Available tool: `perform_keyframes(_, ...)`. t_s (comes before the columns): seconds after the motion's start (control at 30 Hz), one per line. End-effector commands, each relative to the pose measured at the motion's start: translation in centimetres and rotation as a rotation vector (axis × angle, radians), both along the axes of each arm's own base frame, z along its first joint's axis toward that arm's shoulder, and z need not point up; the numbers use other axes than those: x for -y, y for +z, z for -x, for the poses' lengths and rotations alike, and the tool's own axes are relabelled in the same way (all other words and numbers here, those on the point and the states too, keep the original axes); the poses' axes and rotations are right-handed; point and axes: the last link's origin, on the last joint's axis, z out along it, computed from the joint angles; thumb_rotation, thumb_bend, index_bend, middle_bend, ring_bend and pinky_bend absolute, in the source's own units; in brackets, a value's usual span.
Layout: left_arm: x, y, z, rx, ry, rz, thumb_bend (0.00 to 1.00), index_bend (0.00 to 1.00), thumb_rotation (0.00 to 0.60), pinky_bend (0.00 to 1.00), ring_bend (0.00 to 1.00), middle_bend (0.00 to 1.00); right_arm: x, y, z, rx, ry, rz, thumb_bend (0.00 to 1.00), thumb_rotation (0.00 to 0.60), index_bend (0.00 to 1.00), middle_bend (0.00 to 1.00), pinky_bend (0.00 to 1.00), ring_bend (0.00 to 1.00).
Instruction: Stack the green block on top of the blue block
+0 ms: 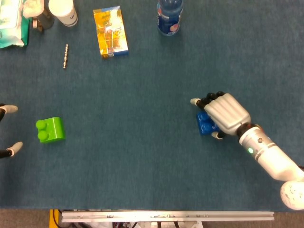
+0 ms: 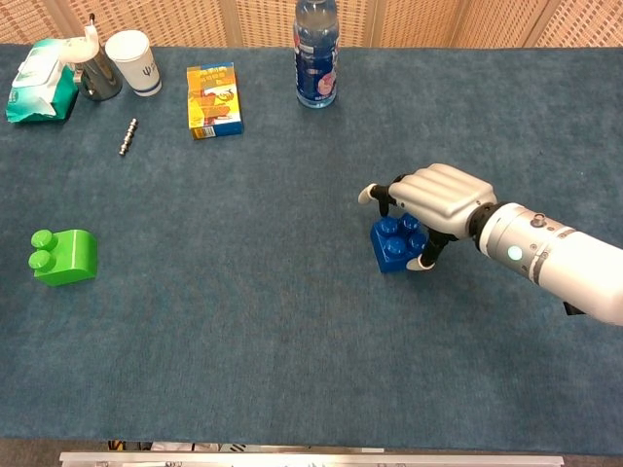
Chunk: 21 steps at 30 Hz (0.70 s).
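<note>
Resting on a dark blue carpeted table (image 2: 292,341), the blue block (image 2: 391,244) sits right of centre, at about three o'clock from the middle of the surface. The right hand (image 2: 436,200) is draped over the block from its three o'clock side, palm down, with the white fingertips (image 2: 368,193) reaching past the block's far edge and the thumb (image 2: 421,262) set against its near right corner — the hand appears to grip the block, which looks slightly skewed on the carpet. In the head view the same right hand (image 1: 225,113) covers most of the blue block (image 1: 205,124).

The green block (image 2: 63,256) lies well apart at nine o'clock, near the left edge, studs facing left. Just beyond it, only two fingertips of the left hand (image 1: 9,129) show at the left border of the head view, spread apart and touching nothing.

Along the far edge, from ten to twelve o'clock, stand a wipes packet (image 2: 39,92), a metal cup (image 2: 94,76), a white paper cup (image 2: 133,61), a yellow carton (image 2: 213,99) lying flat, and a water bottle (image 2: 316,53) — with a small metal rod (image 2: 127,136) lying loose in front of the cups.
</note>
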Motion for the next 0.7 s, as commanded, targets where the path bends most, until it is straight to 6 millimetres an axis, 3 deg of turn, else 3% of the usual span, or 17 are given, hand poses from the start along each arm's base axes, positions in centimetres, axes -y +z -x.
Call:
perform_keyframes(0.03,0.0,0.0,0.1,0.001,0.002,-0.001,0.04,0.29,0.6,0.17,0.31,0.31,0.1,-0.3,-0.1,-0.004,0.005,0.002,0.18,0.6,0.22,0.34,0.3,0.23)
perform_keyframes(0.17,0.1,0.2,0.2,0.003,0.005,-0.005,0.04,0.29,0.6,0.17,0.31,0.31,0.3,-0.5,-0.4,0.002,0.011,0.013,0.33,0.6,0.26,0.37,0.34,0.26)
perform_keyframes(0.23,0.2,0.2,0.2,0.004,0.006,-0.007,0.04,0.29,0.6,0.17,0.31,0.31,0.4,-0.4,-0.6,0.011,0.015,0.02,0.35,0.6,0.27,0.39,0.37,0.27)
perform_keyframes(0.43,0.1,0.3,0.2,0.003,0.002,-0.005,0.04,0.29,0.6,0.17,0.31,0.31,1.6,0.1,-2.5,0.045,0.039,0.035,0.36,0.6,0.3,0.4,0.39,0.28)
perform_keyframes(0.7,0.1,0.3,-0.1,0.001,-0.004,-0.005,0.04,0.29,0.6,0.17,0.31,0.31,3.2,-0.5,-7.0,0.091,0.101,0.02,0.36,0.6,0.3,0.4,0.39,0.28)
